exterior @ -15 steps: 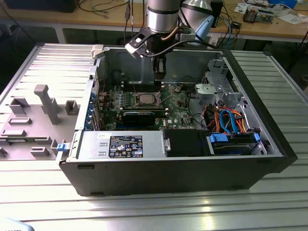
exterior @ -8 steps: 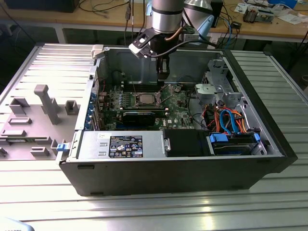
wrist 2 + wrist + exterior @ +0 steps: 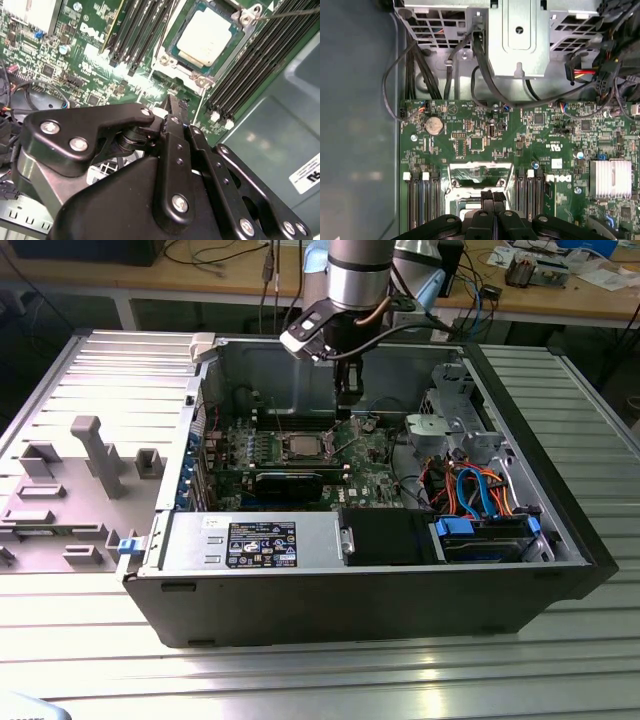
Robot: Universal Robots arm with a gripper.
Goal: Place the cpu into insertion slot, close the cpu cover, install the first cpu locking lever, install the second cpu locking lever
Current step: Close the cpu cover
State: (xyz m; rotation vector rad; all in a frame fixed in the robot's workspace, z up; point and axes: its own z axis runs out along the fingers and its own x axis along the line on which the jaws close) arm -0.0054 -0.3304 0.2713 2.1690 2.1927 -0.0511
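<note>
1 cpu (image 3: pixel 210 37), silvery face up, seated flat in insertion slot (image 3: pixel 172 50). 1 gripper (image 3: pixel 493 195), fingers pressed together, apparently empty, poised near the slot. Placement judged complete; closing step in hand. Calls for light, precise contact beside the cpu.

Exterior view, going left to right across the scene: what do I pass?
From the exterior view's left: grey moulded panel → cpu on the green board → tool above the board → silver drive cage.
</note>
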